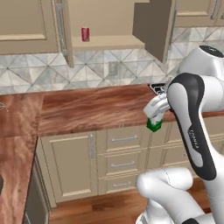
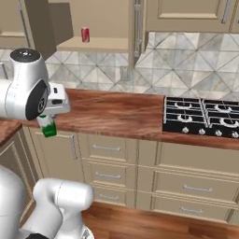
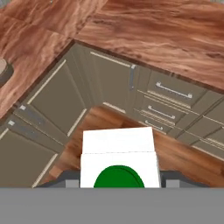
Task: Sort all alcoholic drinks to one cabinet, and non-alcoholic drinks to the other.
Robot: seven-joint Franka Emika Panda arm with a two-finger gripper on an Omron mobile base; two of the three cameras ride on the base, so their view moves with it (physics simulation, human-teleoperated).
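Note:
My gripper (image 1: 154,119) is shut on the green-and-white carton (image 1: 154,125), holding it in the air just off the front edge of the wooden counter (image 1: 96,109). The right base view shows the same carton (image 2: 48,127) hanging under the hand (image 2: 46,120). Seen from the hand view, the carton's white top (image 3: 118,153) sits between the fingers, above the floor. A red soda can (image 1: 85,34) stands on the shelf of the open wall cabinet (image 1: 113,42), well above and left of the gripper. The can (image 2: 85,34) also shows in the right base view.
The open cabinet's doors (image 1: 153,26) swing out over the counter. Closed wall cabinets (image 2: 186,14) flank it. A black gas hob (image 2: 205,114) sits in the counter to the right. Drawers and low doors (image 1: 124,153) run beneath, with wooden floor below.

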